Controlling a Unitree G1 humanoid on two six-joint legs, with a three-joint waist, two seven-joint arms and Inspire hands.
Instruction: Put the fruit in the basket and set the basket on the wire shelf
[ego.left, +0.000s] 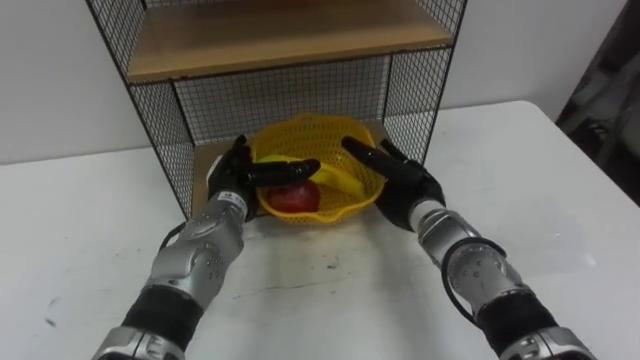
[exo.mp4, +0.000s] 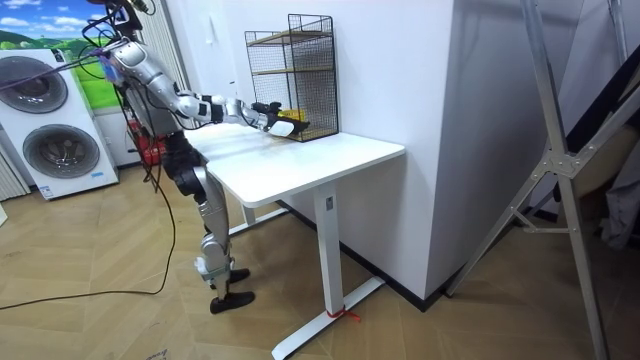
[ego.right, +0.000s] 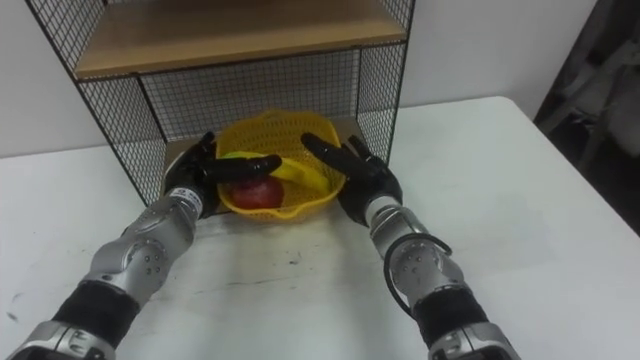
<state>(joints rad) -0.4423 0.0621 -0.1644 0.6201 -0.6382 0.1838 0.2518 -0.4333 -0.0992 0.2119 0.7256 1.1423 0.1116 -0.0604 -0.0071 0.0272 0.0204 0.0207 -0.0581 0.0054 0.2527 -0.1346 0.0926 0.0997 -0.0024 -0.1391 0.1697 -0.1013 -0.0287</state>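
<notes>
We see the basket (ego.left: 300, 126) of fruit (ego.left: 292, 196) inside the wire shelf (ego.left: 160, 120). The left hand (ego.left: 232, 172) and right hand (ego.left: 405, 182) flank it, fingers straight and wide.

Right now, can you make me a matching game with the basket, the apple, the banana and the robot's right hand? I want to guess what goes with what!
Things:
1 basket
2 apple
3 banana
4 right hand

Clues:
A red, inside the basket
B black, against the basket's right side
C yellow mesh, at the foot of the wire shelf
D long and yellow, beside the apple

Pairs: 1-C, 2-A, 3-D, 4-B
</notes>
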